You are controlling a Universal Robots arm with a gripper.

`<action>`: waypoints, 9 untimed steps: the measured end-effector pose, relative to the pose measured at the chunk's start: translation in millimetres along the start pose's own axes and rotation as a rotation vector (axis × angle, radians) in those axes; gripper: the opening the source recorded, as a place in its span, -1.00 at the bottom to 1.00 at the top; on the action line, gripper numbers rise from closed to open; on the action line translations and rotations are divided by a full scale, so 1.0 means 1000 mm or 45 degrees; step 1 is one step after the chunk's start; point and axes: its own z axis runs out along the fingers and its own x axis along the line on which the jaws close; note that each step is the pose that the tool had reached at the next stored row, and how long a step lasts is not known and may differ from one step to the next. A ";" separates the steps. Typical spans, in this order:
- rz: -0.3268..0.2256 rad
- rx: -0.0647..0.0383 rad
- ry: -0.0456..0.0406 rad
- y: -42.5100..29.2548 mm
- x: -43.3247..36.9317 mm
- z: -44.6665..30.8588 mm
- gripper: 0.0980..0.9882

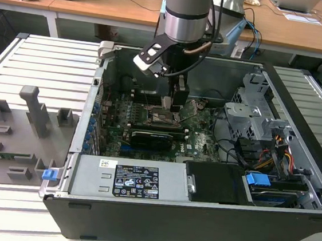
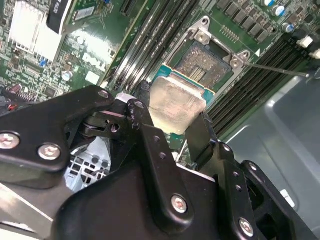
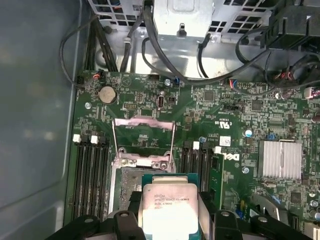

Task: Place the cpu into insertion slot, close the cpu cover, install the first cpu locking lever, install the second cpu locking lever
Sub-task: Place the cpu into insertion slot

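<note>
One step is in hand, the first: the cpu is not yet seated.

In the exterior view, the tool (image 1: 177,102) hangs in the upper middle of the frame. It is inside the open computer case (image 1: 140,210), low over the green board (image 1: 202,139) and right above the socket (image 1: 162,116). The case stands on a slatted surface (image 1: 46,57).

In the second wrist view, the two black fingers (image 2: 150,135) pinch the cpu (image 2: 176,102) by opposite edges, its silvery top facing the camera. It is held just over one side of the socket, whose bare contact field (image 2: 199,62) lies uncovered beyond it. Whether chip and socket touch I cannot tell.

In the first wrist view, the cpu cover (image 3: 145,121) stands swung open beyond the socket, so nothing bars the way. Seating, as I judge it, calls for the chip's edges squared to the socket frame and centred over it before the pinch is let go. It also calls for no sideways scrape across the contacts.
</note>
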 end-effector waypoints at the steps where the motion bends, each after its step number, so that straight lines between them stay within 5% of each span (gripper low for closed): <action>1: 0.000 0.000 0.000 -0.0005 0.0005 0.0008 -0.03; 9: 0.000 0.000 0.000 -0.0010 0.0034 0.0095 -0.03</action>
